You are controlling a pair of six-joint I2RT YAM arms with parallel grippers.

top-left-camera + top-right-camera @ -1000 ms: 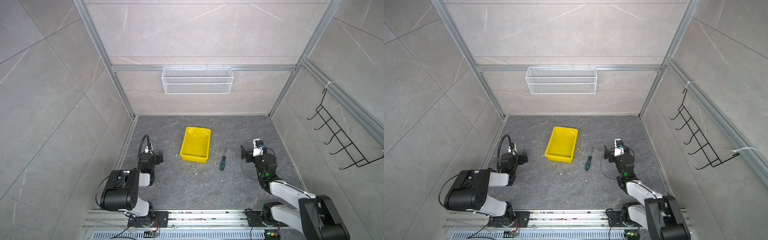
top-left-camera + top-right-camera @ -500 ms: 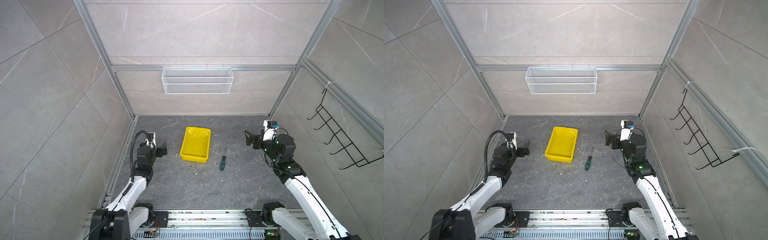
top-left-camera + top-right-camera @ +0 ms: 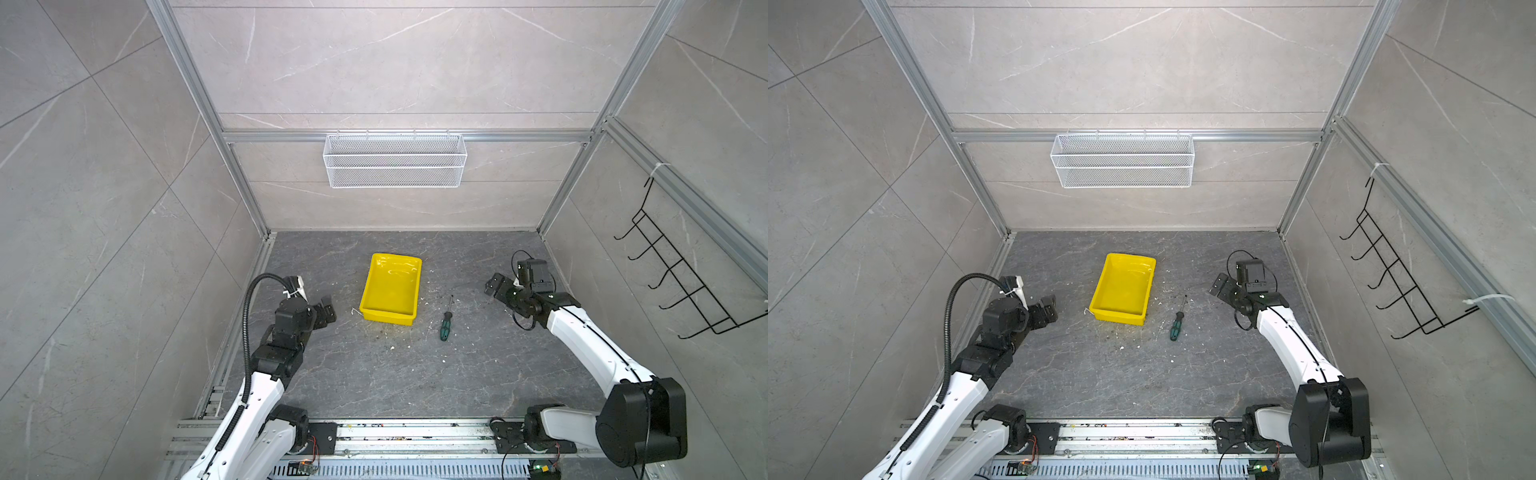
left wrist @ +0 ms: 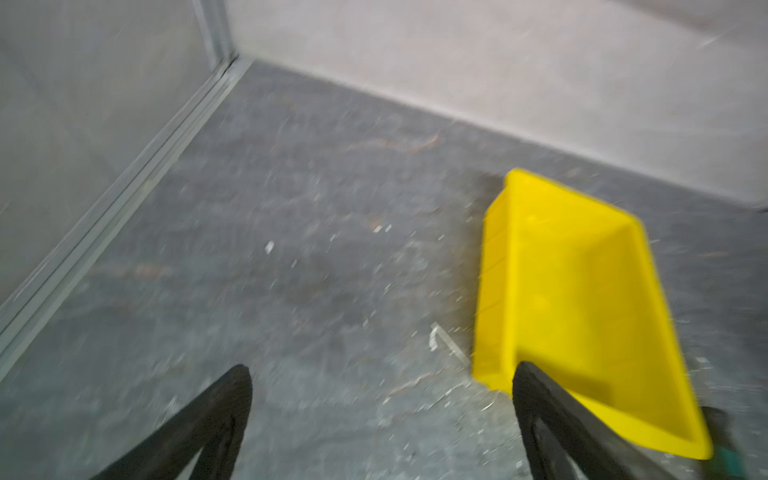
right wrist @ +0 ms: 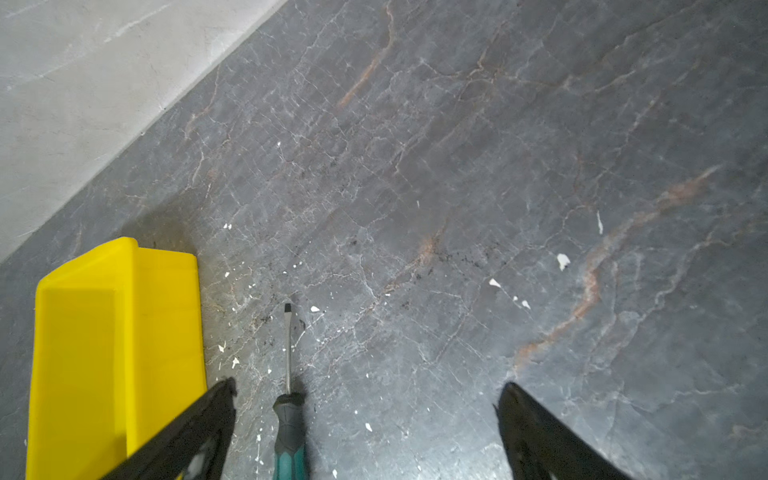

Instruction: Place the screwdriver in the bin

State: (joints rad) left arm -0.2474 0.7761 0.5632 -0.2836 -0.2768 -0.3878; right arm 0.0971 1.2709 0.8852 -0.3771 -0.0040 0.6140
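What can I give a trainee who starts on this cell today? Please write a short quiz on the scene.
1. Fill in: the left claw and the right claw are both ___, holding nothing.
2. True or false: the screwdriver lies inside the yellow bin.
3. Choose one: the screwdriver's tip points toward A) the back wall, B) the bin, C) the left claw.

Key: 1 open. 2 false; it lies on the floor beside the bin. 3 A.
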